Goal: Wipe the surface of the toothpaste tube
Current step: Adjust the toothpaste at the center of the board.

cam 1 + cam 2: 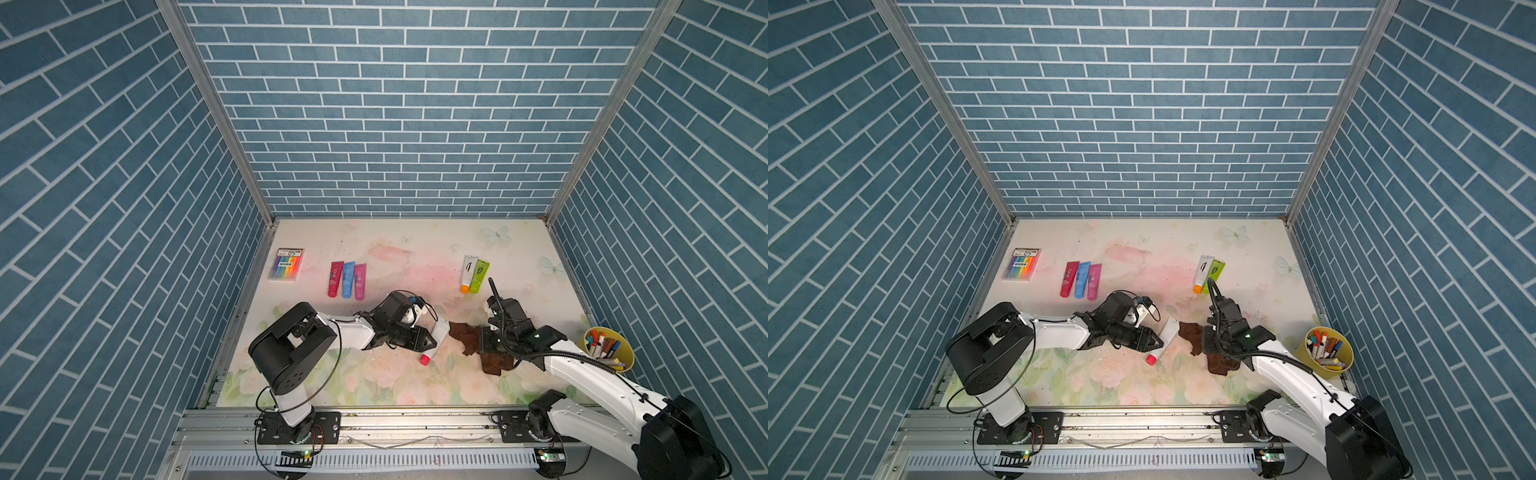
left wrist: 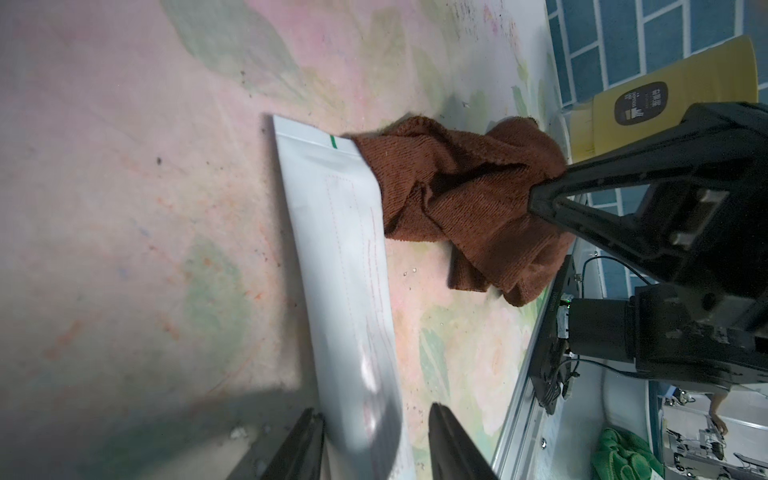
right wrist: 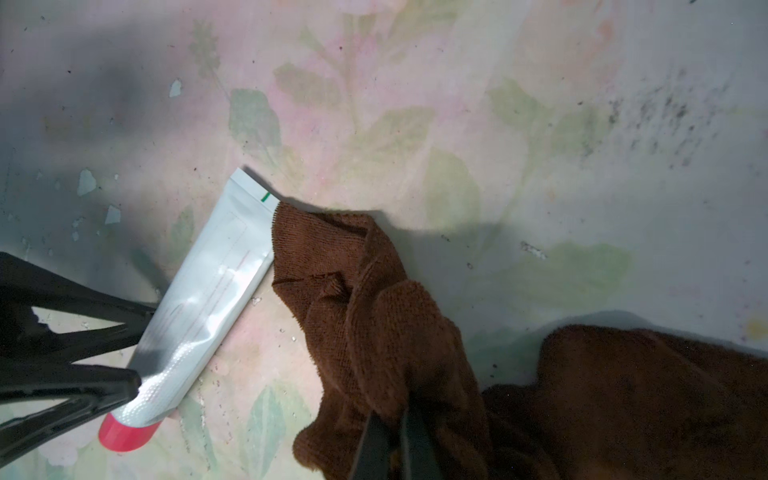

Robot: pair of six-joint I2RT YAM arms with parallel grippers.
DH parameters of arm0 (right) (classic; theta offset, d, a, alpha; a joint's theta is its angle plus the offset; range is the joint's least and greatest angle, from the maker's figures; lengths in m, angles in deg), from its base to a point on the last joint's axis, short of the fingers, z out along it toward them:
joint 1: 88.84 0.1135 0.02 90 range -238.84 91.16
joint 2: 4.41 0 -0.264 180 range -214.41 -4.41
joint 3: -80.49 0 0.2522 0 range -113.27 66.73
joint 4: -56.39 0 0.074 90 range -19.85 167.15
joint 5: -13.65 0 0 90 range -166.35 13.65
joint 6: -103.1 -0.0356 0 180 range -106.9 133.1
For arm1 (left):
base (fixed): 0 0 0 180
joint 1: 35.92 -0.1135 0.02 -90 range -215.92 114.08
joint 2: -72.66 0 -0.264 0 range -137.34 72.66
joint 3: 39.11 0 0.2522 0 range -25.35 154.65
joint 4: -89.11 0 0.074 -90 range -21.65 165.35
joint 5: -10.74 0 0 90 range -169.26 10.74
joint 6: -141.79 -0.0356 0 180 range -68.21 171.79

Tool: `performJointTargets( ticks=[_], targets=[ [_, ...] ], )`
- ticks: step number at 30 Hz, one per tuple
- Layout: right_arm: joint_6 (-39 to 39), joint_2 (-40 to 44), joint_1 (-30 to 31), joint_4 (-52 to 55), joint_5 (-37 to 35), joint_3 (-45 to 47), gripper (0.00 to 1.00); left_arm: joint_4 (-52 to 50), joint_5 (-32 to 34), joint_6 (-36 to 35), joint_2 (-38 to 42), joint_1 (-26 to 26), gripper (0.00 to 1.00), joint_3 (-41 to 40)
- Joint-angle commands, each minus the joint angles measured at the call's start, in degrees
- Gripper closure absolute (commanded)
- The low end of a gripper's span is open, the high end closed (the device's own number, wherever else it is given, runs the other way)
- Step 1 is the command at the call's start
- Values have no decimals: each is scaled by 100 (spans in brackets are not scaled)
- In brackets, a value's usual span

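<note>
A white toothpaste tube (image 1: 436, 334) with a red cap (image 1: 424, 359) lies flat and slanted on the floral table, seen in both top views (image 1: 1166, 332). My left gripper (image 1: 432, 343) reaches in from the left and stands open at the cap end (image 2: 372, 409). One finger (image 2: 307, 436) touches the tube (image 2: 345, 257); there is a gap to the other. My right gripper (image 3: 395, 440) is shut on a brown cloth (image 3: 365, 316). The cloth (image 1: 465, 334) lies to the tube's right, and its corner touches the tube (image 3: 216, 274) near the crimped end.
Red, blue and pink tubes (image 1: 347, 279) lie side by side at the back left, next to a pack of coloured markers (image 1: 286, 264). A white and a green tube (image 1: 474, 274) lie at the back right. A yellow cup of markers (image 1: 609, 347) stands by the right wall.
</note>
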Motion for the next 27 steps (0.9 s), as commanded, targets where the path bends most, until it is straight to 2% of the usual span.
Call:
performJointTargets(
  ticks=[1,6,14,19,27],
  targets=[
    [137,-25,-6,-50,32,56,100,84,-150,-63,-152,-43,57,-36],
    [132,-55,-6,-52,32,47,100,-112,49,-184,-271,-47,66,-16],
    [132,-90,-6,-49,21,39,100,-607,794,-347,-125,40,91,-47],
    [132,-98,-8,-51,-6,35,100,-1762,2295,-495,510,235,99,192],
    [137,-100,-6,-43,-28,30,100,-3573,4575,-650,1618,381,100,793]
  ],
)
